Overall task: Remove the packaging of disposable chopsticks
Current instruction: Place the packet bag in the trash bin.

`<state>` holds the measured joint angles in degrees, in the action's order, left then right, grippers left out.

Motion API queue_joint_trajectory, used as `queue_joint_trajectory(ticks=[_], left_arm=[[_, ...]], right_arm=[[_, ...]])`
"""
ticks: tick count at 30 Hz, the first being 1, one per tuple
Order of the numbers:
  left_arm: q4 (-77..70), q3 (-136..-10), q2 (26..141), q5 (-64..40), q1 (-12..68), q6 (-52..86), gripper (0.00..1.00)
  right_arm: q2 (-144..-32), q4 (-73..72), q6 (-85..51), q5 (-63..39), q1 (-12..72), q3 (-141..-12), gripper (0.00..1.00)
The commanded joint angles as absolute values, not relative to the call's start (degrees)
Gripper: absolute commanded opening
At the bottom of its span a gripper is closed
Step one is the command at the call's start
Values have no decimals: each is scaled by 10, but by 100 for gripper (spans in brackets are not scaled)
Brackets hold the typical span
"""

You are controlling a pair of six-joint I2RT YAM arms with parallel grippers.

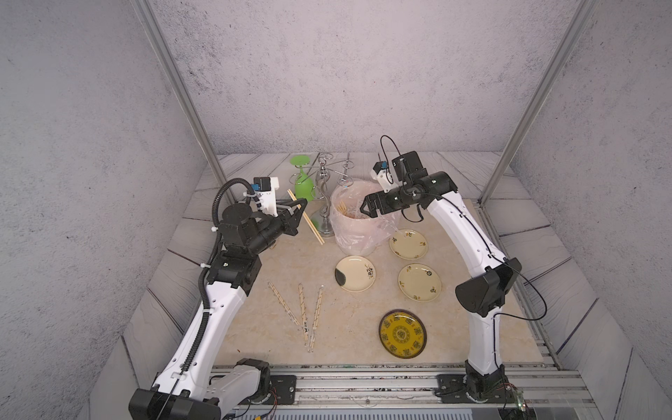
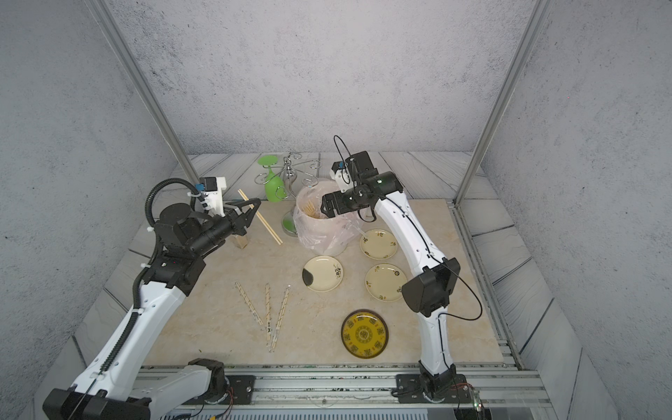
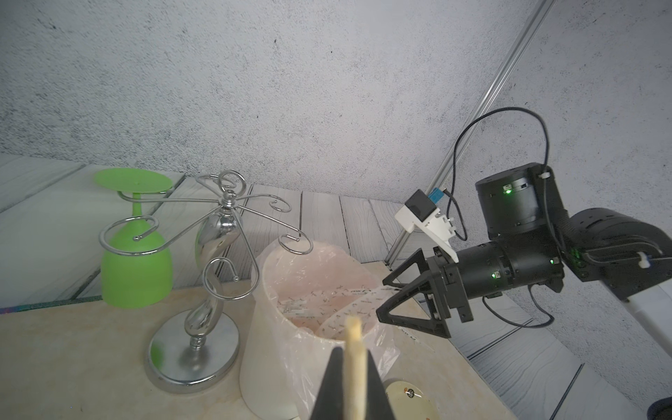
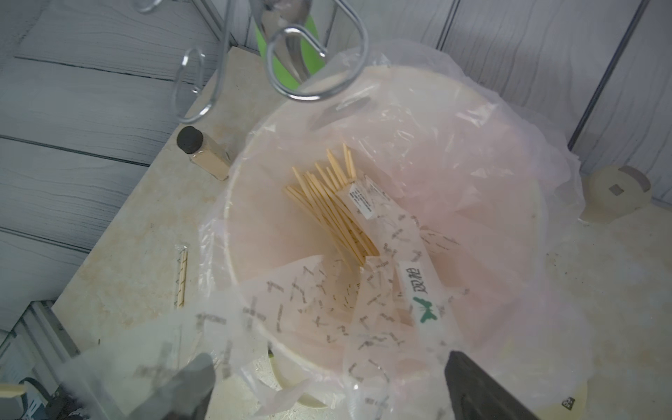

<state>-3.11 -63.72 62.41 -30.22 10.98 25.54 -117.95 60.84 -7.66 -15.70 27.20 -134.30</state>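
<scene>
Chopsticks [image 1: 315, 231] sit clamped, bare, in the left pincer [image 1: 302, 214]; the right pincer [image 1: 363, 206] gapes over the bin [image 1: 354, 247], gripping nothing. Sleeved pairs [image 1: 303, 312] lie front-to-back on the surface, nearer the left arm.

white arm shells [image 1: 214, 320], black joints [image 1: 483, 291], black triangular fingers [image 3: 332, 392], black cables [image 1: 216, 209]

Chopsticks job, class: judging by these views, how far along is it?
Done: bare chopsticks and empty sleeves lie in the lined bin. In hand: the left hand grips an unwrapped pair; the right hand stands open over the bin. Left: three wrapped pairs on the table.
</scene>
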Motion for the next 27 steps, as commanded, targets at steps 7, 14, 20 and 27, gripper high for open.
queue_joint_trajectory(ticks=[7,14,20,27], left_arm=[[-37,-652,621,-308,104,256,0],[-32,-652,619,-302,104,252,0],[-33,-653,623,-305,104,254,0],[-30,-652,624,-301,104,252,0]], right_arm=[[-1140,595,-98,-95,257,-1322,99],[-1108,592,-101,-84,257,-1296,99],[-1058,562,-109,-96,256,-1233,99],[-1021,558,-112,-95,256,-1196,99]])
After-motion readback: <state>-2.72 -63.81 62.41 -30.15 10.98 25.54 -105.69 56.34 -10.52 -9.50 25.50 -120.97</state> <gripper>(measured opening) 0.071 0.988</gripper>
